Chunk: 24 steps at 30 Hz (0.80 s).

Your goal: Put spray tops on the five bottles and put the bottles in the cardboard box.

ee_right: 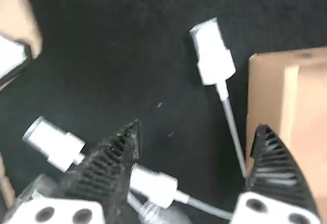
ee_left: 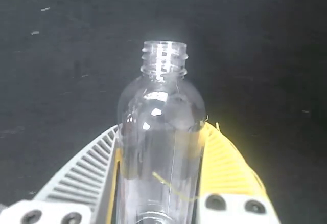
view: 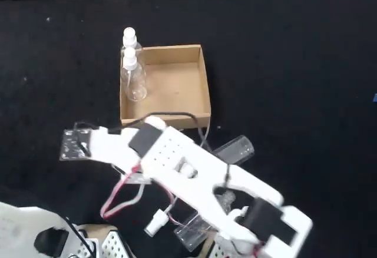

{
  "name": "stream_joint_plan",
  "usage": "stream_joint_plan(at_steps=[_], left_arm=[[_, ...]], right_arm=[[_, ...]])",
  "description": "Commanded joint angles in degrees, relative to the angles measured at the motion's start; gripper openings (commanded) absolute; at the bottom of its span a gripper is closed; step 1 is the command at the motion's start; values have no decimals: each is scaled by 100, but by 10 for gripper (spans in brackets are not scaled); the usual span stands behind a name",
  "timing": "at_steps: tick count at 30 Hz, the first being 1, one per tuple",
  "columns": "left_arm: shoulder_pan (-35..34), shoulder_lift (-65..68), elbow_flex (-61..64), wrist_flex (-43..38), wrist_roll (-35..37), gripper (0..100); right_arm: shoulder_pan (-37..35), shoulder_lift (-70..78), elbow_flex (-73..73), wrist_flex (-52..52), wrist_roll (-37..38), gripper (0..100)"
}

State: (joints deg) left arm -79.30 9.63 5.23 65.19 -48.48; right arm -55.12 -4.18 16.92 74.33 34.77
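Between the fingers of the left gripper a clear bottle is clamped by its body, threaded neck bare. The black table is seen behind it.

Right gripper is held over the table with its black jaws spread wide and nothing between them. Three loose spray tops are seen below it:
- one beyond the fingertips, dip tube running back toward one finger
- a second just beside the other finger
- a third between the fingers, near their base

Brown cardboard is seen just beside one finger.

From the high view, the cardboard box is sat mid-table, open side up. One capped bottle is placed inside against a side wall. A second capped bottle is at that wall's far corner; whether it is inside cannot be told.

A white arm is stretched across the table on the box's near side; its side cannot be told. An uncapped bottle is seen just beside this arm, partly hidden by it. Another clear bottle and a spray top are seen nearer the table's front edge.
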Motion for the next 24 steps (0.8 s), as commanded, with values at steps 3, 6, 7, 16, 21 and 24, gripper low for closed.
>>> stream_joint_plan(at_steps=[3,6,7,16,21,24], left_arm=[[-382,360,-1095,-62,53,88],[-523,492,-1314,-62,53,88],[-558,536,-1376,-62,53,88],[-637,870,-1587,-97,44,88],[-602,949,-1587,-105,44,88],[-585,949,-1587,-88,44,88]], right_arm=[[-79,1121,-1226,-202,457,318],[-70,1719,-1789,-202,466,318],[-70,1912,-1947,-202,466,318],[-62,3345,-2835,-167,571,318],[9,3723,-2879,-193,703,270],[158,3802,-2888,-202,703,239]])
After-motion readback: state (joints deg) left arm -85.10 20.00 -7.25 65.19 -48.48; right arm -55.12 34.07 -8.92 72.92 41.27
